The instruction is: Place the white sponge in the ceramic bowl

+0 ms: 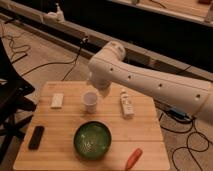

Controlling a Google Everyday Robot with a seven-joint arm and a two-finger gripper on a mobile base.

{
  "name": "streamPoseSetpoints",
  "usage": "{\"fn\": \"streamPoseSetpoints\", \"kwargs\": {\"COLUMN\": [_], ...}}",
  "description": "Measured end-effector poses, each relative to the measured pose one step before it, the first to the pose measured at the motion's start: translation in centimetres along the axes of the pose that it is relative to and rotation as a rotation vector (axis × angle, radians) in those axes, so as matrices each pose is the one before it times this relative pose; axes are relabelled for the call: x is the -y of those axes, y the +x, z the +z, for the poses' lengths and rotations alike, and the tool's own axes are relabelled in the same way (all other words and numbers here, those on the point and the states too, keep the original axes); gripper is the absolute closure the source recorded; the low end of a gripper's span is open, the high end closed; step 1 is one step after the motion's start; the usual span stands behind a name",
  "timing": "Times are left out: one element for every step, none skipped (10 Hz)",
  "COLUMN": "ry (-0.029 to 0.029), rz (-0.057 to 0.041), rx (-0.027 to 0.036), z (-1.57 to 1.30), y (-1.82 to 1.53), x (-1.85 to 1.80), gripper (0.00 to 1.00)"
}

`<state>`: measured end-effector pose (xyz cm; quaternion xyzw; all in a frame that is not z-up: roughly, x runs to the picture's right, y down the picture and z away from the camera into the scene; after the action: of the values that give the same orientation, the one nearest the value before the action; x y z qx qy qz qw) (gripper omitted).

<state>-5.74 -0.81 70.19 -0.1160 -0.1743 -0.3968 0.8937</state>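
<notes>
**Wood surface: sponge lies free at L, hand up by cup**

Wood surface (55, 122) stands on a floor w/ cables (45, 65), dark chair (10, 100) at far L. L to R on it: black rectangular device (36, 137) near front-L edge. White sponge (57, 100) lies flat at back-L, touching nothing. Small white cup (90, 101) stands upright just R of sponge. Green ceramic bowl (92, 140) sits in front of cup, nearer front edge, w/ nothing in it. White bottle (127, 105) lies on its side R of cup. Orange carrot-like item (133, 158) lies at front-R. White arm (150, 82) reaches in from R and bends down behind the cup. Hand (99, 84) sits at its end, mostly hidden, part open, gripping nothing. Sponge is L of hand and clear of it, w/ cup closer to hand than sponge is.
</notes>
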Motion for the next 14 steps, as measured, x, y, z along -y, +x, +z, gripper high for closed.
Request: {"fn": "streamPoseSetpoints", "kwargs": {"ry": [0.00813, 0.01220, 0.00734, 0.01050, 0.01166, 0.01367, 0.01131, 0.00441, 0.00044, -0.00088, 0.00018, -0.00055, 0.00689, 0.01407], "rz": [-0.02434, -0.03081, -0.01752, -0.01833, -0.01472, -0.00456, -0.00083, -0.00051, 0.00339, 0.00013, -0.00274, 0.00323, 0.02805, 0.02930], "rx": [0.01059, 0.01454, 0.01140, 0.01418, 0.01754, 0.03170, 0.02550, 0.01120, -0.00063, -0.00171, 0.00083, 0.00172, -0.00388, 0.00930], "z": [0.979, 1.409, 1.011, 1.190, 1.232, 1.302, 1.017, 0.317, -0.108, 0.019, 0.014, -0.069, 0.040, 0.417], "y": [-0.397, -0.273, -0.037, -0.057, -0.304, -0.719, -0.590, -0.332, 0.140, 0.076, -0.138, 0.034, 0.766, 0.455], "x": [1.816, 2.590, 1.733, 1.972, 1.755, 1.320, 0.879, 0.335, -0.122, -0.076, 0.139, -0.100, -0.435, -0.227], "gripper": [0.35, 0.35, 0.35, 0.35, 0.35, 0.35, 0.35, 0.35, 0.35, 0.35, 0.35, 0.35, 0.35, 0.35]}}
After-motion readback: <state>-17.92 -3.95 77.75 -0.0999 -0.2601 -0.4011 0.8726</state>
